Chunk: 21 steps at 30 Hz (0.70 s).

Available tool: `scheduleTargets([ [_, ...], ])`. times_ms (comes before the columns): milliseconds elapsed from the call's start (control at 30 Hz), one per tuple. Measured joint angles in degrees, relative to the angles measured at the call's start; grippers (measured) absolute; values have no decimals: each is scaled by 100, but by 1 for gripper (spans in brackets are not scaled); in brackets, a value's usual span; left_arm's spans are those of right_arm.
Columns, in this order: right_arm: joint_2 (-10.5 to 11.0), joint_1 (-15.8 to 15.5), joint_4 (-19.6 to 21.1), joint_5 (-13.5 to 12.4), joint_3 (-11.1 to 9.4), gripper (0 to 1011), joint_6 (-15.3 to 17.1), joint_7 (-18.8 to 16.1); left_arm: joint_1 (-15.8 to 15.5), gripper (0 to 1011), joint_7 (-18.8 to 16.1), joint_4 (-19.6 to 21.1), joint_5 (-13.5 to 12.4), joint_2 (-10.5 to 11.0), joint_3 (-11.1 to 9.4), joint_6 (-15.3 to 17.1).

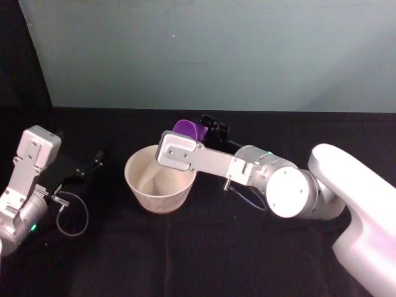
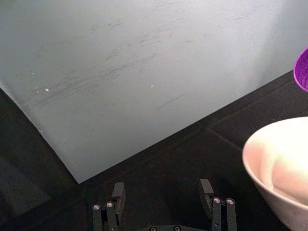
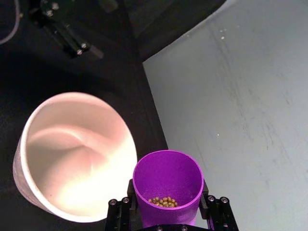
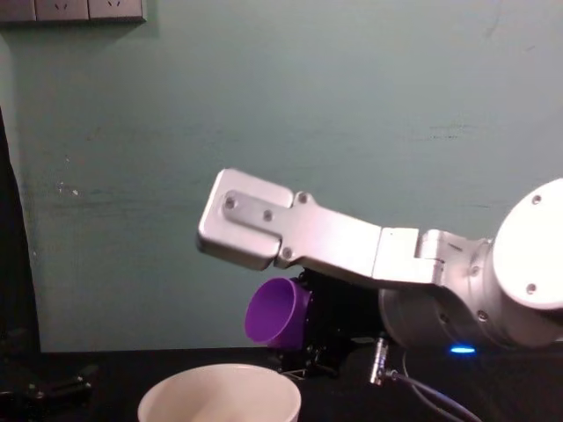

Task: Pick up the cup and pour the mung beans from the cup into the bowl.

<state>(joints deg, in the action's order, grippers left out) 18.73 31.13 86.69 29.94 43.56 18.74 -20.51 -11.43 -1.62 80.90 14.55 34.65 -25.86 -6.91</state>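
A black table (image 1: 185,260) stands before a pale green wall (image 1: 216,49). In the chest view, white wall plugs (image 4: 70,9) sit high at 11 o'clock.

The bowl (image 1: 158,201) stands upright near the middle of the table. A thin wire loop (image 1: 73,213) lies at 8 o'clock from the bowl, well apart from it. The left claw (image 2: 162,204) rests low at 9 o'clock from the bowl, also well apart. Its two fingers (image 2: 211,202) are spread wide with nothing between them.

The right arm (image 1: 204,161) reaches in from 3 o'clock. Seen from the head, its silver part crosses over the bowl's rim at 2 o'clock and hides that bit.

The right claw (image 3: 167,211) pinches the cup (image 1: 187,129) from both sides, low on its body. The cup is up in the air, not touching the bowl. It hangs just past the bowl's rim at 1 o'clock. It is tipped over, with its mouth turned toward 9 o'clock. A small pile of mung beans (image 3: 164,201) lies inside the cup on its low side.
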Motion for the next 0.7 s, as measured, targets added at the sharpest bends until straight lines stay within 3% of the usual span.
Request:
scheduleTargets([
  [400, -121, 304, -172, 749, 399, 723, 105, -233, 0, 1011, 0, 0, 0, 0, 0, 0],
  [700, -176, 339, -159, 1156, 552, 723, 211, -313, 0, 1011, 0, 0, 0, 0, 0, 0],
])
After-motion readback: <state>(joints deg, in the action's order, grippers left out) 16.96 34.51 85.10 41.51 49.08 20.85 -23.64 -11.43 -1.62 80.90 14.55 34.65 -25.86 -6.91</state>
